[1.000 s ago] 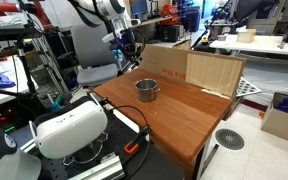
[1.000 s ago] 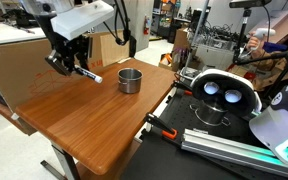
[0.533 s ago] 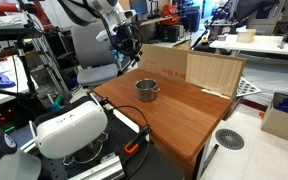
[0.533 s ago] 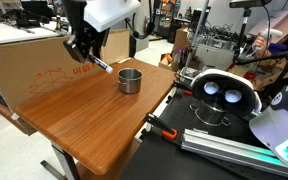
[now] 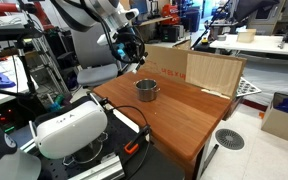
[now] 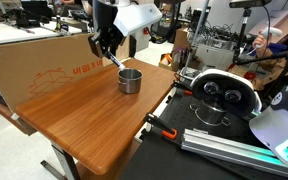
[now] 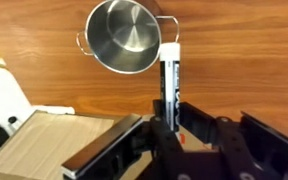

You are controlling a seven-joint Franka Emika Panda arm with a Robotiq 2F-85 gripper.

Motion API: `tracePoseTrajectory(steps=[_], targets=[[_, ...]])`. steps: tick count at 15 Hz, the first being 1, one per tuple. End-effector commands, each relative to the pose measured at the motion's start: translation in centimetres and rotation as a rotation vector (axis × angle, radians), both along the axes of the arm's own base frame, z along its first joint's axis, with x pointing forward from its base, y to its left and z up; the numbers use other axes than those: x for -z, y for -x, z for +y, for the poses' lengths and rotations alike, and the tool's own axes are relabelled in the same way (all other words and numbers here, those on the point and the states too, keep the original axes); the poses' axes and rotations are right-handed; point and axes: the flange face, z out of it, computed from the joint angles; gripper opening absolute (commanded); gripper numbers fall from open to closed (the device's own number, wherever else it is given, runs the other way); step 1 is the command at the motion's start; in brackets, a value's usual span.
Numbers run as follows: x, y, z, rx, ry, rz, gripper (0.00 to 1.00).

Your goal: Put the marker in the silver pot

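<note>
My gripper (image 7: 168,108) is shut on the marker (image 7: 169,72), a slim stick with a dark body and a white tip pointing away from the jaws. In the wrist view the white tip lies just beside the rim of the silver pot (image 7: 124,37), which is empty. In both exterior views the gripper (image 6: 108,50) (image 5: 127,52) hangs in the air above and a little behind the pot (image 6: 130,80) (image 5: 147,90), holding the marker (image 6: 118,63) slanted downward toward it.
The pot stands on a wooden table (image 6: 94,115) (image 5: 184,115). A brown cardboard box (image 6: 34,65) (image 5: 189,68) lies along the table's back edge. A white headset-shaped device (image 5: 69,128) (image 6: 224,95) and cables sit off the table's near side.
The gripper has carried the marker sideways from over the bare table toward the pot, and now hangs close above it.
</note>
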Motion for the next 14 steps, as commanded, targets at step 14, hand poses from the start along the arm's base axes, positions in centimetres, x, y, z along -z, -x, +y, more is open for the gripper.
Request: tracePoseTrajectory(steps=[14], targets=[[1.4,0.4,-4.0,0.105,-0.007,-0.046,0.06]])
